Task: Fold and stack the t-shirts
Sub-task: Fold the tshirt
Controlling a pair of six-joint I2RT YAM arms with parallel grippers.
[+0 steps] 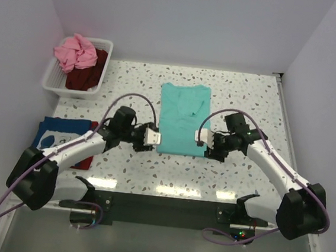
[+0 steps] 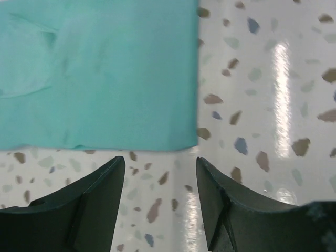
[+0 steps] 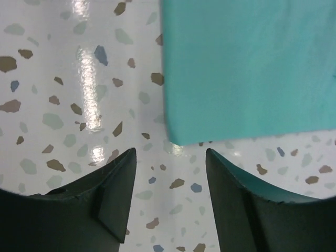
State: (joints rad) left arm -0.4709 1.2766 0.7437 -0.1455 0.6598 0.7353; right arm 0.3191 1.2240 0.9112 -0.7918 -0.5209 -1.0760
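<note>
A teal-green t-shirt [image 1: 182, 118] lies flat mid-table, folded into a long narrow panel. My left gripper [image 1: 153, 138] hovers at its near left corner and my right gripper [image 1: 203, 136] at its near right corner. Seen from the left wrist, the teal cloth [image 2: 100, 73] ends just ahead of the open, empty left gripper [image 2: 160, 163]. The right wrist view has the shirt's corner [image 3: 252, 68] just beyond the open right gripper [image 3: 170, 152], which has only tabletop between its fingers. A blue t-shirt with white print [image 1: 60, 133] lies folded at the left over a red one [image 1: 94, 125].
A white slatted basket [image 1: 51, 78] stands at the back left, holding a crumpled pink t-shirt [image 1: 74, 51] and a dark maroon one [image 1: 88, 76]. White walls close in the table at the back and both sides. The left arm reaches across the folded blue and red pile.
</note>
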